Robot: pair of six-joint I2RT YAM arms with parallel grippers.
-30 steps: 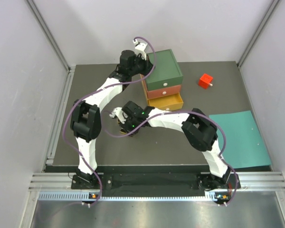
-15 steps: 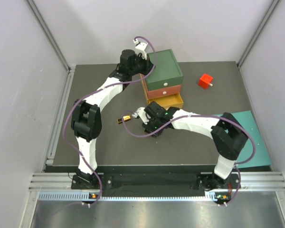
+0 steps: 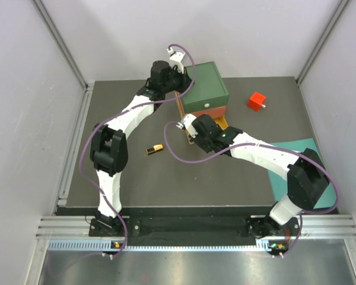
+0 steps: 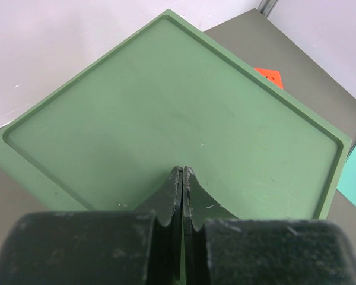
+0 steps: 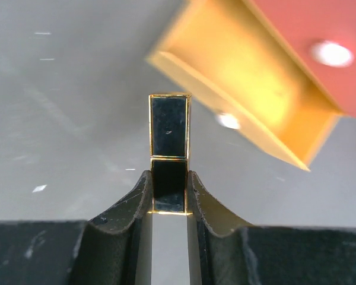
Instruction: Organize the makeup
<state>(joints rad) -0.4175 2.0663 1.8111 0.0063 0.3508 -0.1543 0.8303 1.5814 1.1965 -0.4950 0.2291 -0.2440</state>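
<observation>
One gold-black case (image 5: 169, 127) is clamped at its lower end in the right jaws, just short of the open yellow drawer (image 5: 249, 101). The next move, I judge, is carrying it over the rim and letting go inside. Left jaws are closed on nothing above the green box top (image 4: 166, 107); a second case (image 3: 155, 149) lies on the counter (image 3: 166, 184), other makeup unseen.

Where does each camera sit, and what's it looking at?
Top external: overhead behind the bases, looking down at the dark table; both arms show.
Left wrist: above the green-topped drawer box; shut left tool shows.
Right wrist: facing the open yellow drawer; right tool grips a gold-black rectangular case.
Shared by top and left wrist: the red cube.
</observation>
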